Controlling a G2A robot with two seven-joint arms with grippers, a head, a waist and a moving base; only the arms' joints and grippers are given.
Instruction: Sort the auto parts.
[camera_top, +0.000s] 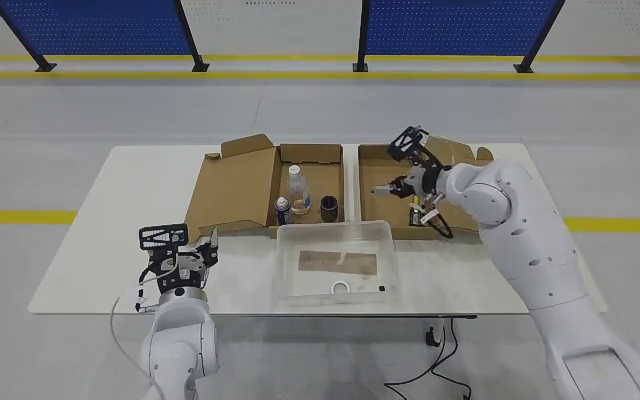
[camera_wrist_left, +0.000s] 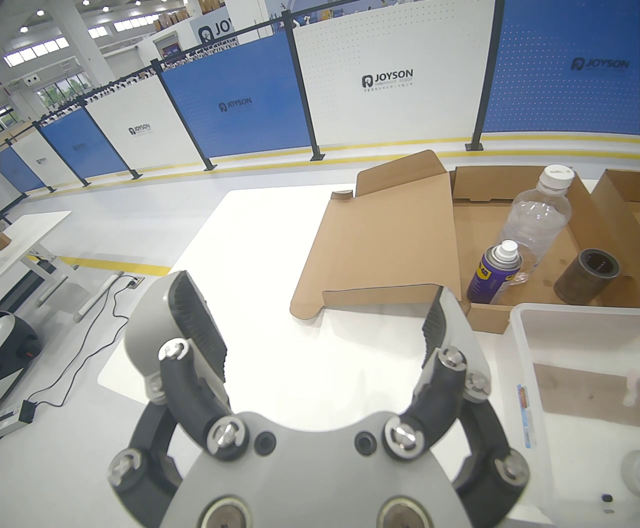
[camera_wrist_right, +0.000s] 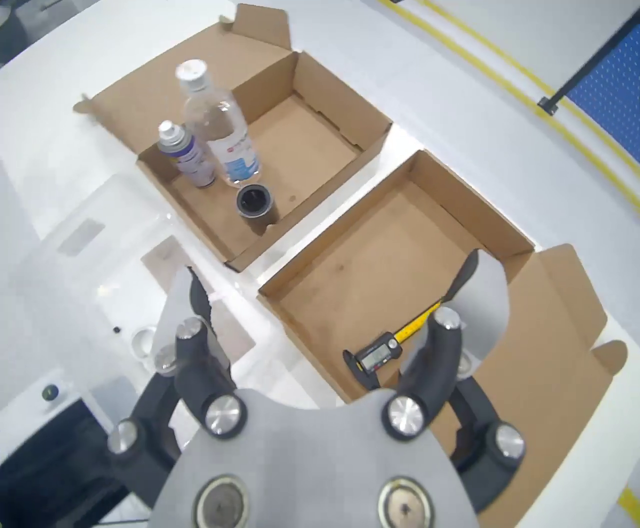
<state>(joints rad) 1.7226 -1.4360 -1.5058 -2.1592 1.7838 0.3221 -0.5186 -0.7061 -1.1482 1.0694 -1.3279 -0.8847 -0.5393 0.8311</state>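
Observation:
My right gripper (camera_wrist_right: 330, 265) hangs open and empty above the right cardboard box (camera_wrist_right: 400, 235). A digital caliper (camera_wrist_right: 385, 350) with a yellow scale lies in that box's near corner (camera_top: 425, 215). The left cardboard box (camera_top: 312, 155) holds a clear bottle (camera_top: 297, 188), a blue spray can (camera_top: 283, 209) and a dark metal cylinder (camera_top: 329, 208), all upright. My left gripper (camera_wrist_left: 311, 287) is open and empty over the bare table near the front left, short of the box's flap (camera_wrist_left: 380, 240).
A clear plastic bin (camera_top: 290, 235) stands at the table's front middle, with a small white ring (camera_top: 340, 288) and a tiny black part (camera_top: 382, 289) inside. Both box lids lie folded outward. Blue and white fence panels (camera_wrist_left: 350, 85) stand behind the table.

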